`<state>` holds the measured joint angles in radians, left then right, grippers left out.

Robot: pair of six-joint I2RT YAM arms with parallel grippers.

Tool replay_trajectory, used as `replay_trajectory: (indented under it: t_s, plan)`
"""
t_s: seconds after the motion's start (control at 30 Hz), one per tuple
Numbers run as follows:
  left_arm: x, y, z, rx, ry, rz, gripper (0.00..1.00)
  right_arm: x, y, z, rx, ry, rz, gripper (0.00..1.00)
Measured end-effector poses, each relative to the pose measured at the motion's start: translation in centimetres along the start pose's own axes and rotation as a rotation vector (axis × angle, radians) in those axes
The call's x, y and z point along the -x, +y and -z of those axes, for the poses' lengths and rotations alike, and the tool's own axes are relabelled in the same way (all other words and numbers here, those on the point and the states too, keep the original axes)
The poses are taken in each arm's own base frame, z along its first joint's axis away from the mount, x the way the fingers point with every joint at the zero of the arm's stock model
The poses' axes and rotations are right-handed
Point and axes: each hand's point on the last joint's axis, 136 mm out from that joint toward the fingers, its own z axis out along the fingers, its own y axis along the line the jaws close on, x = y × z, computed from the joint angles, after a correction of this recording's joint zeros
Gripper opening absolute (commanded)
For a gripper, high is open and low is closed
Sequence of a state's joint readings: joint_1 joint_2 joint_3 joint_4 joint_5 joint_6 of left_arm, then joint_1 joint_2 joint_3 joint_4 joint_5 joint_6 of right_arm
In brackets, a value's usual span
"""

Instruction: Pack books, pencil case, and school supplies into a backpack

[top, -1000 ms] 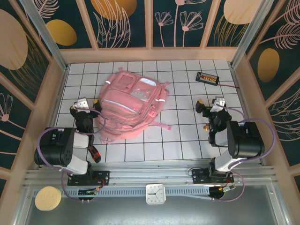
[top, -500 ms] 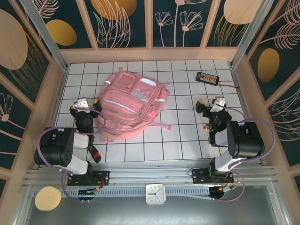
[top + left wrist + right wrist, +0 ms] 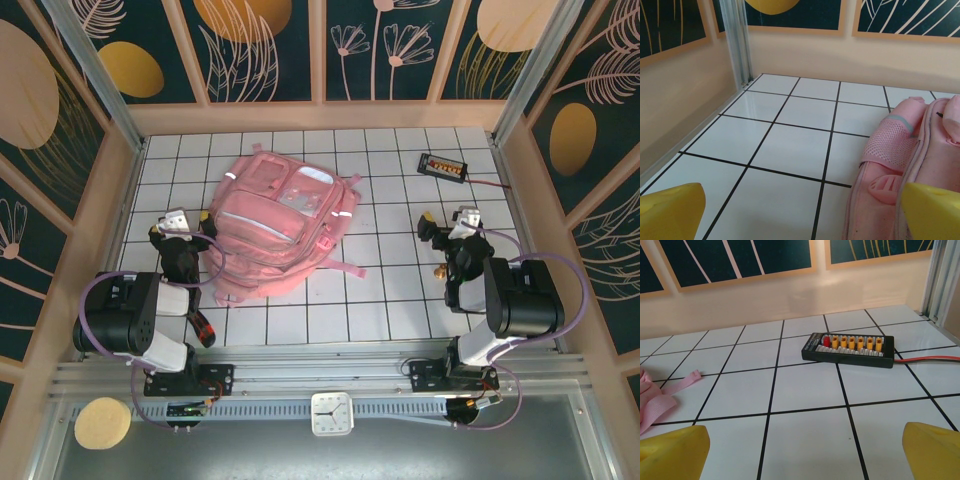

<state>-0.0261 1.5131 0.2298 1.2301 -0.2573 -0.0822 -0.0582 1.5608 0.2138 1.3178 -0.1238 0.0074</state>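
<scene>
1. Backpack [image 3: 280, 225]: the pink bag lies flat on the white tiled worktop [image 3: 400, 290], left of centre. Its clear front pockets and silvery strips face up, and its pink straps [image 3: 345, 268] trail toward the near right. From the left wrist camera I see its mesh side pocket and zipped edge [image 3: 920, 160] filling the right of the picture.
2. Left tool [image 3: 182, 225]: it sits low over the worktop just beside the bag's left edge. Its yellow fingertips [image 3: 670, 210] are spread wide with bare tile and the bag's left edge in view between them [image 3: 800, 220]. The right-hand tip overlaps the bag in my wrist picture, and I cannot tell whether it touches the fabric.
3. Right tool [image 3: 447, 228]: it is on the right side of the worktop, well apart from the bag. It is also spread wide and holds nothing [image 3: 800, 455]. A loose pink strap end [image 3: 660, 400] lies at the left of this wrist picture.
4. Black box [image 3: 443, 166]: it rests flat near the far right corner, ahead of the right tool. A row of orange plugs shows along its top [image 3: 847, 349], and a red wire [image 3: 930, 359] runs off to the right.
5. Utility knife [image 3: 203, 328]: red and black, it lies on the worktop at the near left, beside the left arm.
</scene>
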Motion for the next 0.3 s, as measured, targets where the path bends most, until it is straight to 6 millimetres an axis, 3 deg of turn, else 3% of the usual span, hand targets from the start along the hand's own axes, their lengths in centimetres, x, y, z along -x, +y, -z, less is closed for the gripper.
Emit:
replay_trajectory:
  t_s: [0.3]
  plan:
    - [0.00, 0.00, 0.00, 0.000, 0.000, 0.000, 0.99, -0.19, -0.02, 0.00, -0.001, 0.008, -0.001, 0.99]
